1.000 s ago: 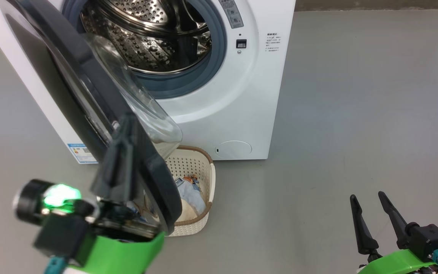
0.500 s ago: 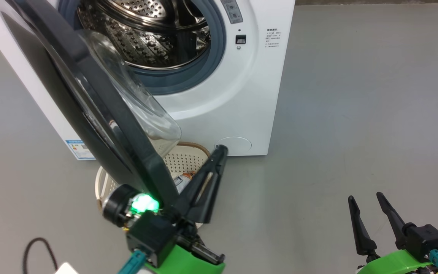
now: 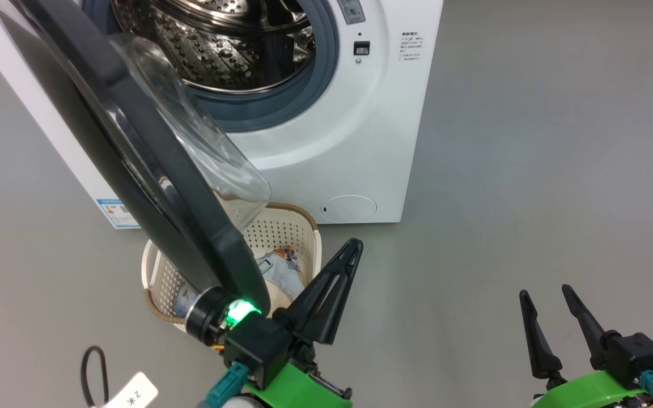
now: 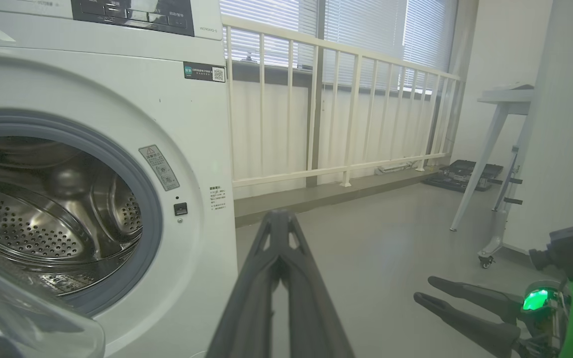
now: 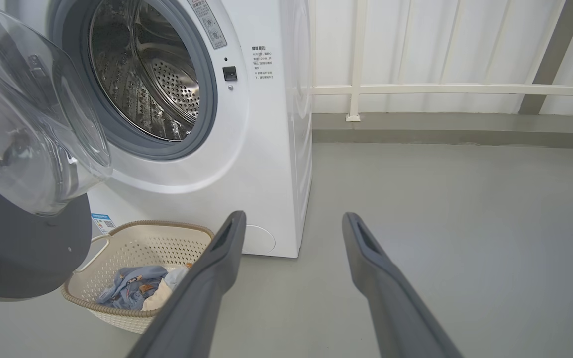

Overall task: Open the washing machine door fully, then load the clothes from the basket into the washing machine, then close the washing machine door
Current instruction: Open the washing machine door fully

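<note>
Nearby, glossy round door (image 3: 145, 153), perforated cream basket (image 3: 288, 232).

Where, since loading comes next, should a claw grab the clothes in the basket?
Probably the raised blue bunch atop the clothes, pinched from above, entering over the right rim of the basket: the open washing machine door overhangs its left side, and the pile lies loose and crumpled.

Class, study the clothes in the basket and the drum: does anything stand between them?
Partly. The washing machine door, not fully open, hangs over the left part of the basket, its glass bowl bulging toward the line from the clothes to the drum. Right of the door the way looks clear.
</note>
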`<state>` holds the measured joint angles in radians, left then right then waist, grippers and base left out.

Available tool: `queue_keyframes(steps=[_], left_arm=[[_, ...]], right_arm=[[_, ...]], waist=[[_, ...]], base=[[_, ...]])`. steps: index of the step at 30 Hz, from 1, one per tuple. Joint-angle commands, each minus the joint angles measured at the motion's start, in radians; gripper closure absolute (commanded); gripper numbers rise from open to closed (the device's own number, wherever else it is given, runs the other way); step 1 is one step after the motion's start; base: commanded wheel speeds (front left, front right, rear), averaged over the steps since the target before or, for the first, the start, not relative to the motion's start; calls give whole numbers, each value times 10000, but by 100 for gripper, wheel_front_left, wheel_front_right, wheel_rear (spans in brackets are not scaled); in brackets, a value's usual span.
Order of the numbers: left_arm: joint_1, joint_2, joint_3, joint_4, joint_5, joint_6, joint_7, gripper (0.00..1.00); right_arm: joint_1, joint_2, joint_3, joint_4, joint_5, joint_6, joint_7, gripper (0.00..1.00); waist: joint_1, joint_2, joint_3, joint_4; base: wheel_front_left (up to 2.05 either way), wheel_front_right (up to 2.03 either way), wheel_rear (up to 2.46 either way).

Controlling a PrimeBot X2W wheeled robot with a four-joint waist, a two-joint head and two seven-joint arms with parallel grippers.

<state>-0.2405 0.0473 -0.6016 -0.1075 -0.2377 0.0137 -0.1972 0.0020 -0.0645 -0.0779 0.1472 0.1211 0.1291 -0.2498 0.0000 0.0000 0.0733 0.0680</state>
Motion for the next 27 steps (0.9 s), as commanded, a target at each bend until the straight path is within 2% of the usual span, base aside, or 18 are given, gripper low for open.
queue_keyframes(steps=[1,10,27], left_arm=[[-506,31,259,-99,-110,109,-132,100],[-616,30,248,355,-261,319,-200,100],[-677,34,585,1321,-666,1030,70,100]], right_arm=[[-246,-96,238,-222,-25,16,-120,0],[-288,-103,244,-214,-8,16,-120,0],[-423,-151,147,-195,-26,16,-120,0]], waist=[[0,0,57,5],[0,0,195,45],[0,0,490,323]], base=[[0,0,0],[0,0,0],[0,0,0]])
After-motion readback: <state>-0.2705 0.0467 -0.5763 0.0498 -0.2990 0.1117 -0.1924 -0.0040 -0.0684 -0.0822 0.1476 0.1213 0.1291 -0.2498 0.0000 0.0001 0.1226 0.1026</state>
